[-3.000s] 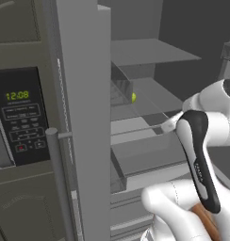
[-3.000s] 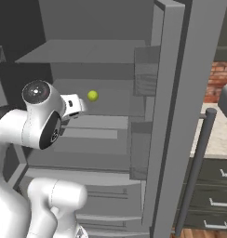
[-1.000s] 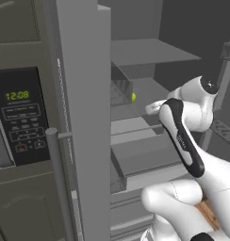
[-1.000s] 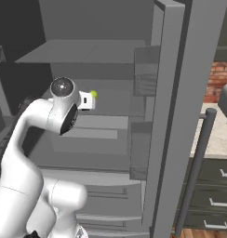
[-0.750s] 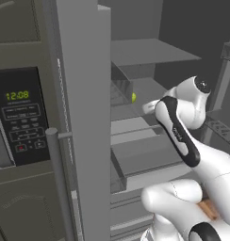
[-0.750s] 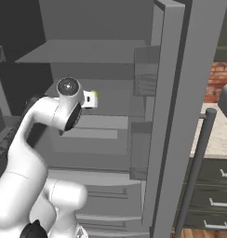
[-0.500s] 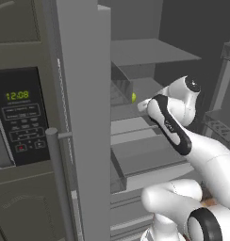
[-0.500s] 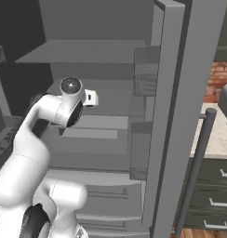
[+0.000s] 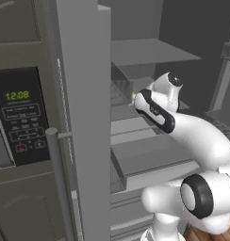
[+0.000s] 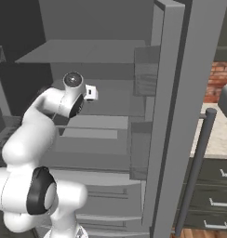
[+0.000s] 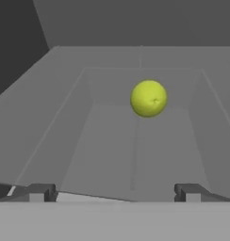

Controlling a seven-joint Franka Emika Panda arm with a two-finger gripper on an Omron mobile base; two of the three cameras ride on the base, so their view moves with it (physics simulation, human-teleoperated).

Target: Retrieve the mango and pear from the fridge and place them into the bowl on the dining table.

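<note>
Inside the open fridge (image 9: 84,117), grey shelves (image 10: 83,51) were seen stacked above lower drawers, with a microwave (image 9: 20,117) set to its left. The pear (image 11: 148,98) was seen resting on a shelf towards the far wall. The gripper (image 11: 114,192) was held before it with jaws spread wide, nothing between them.
</note>
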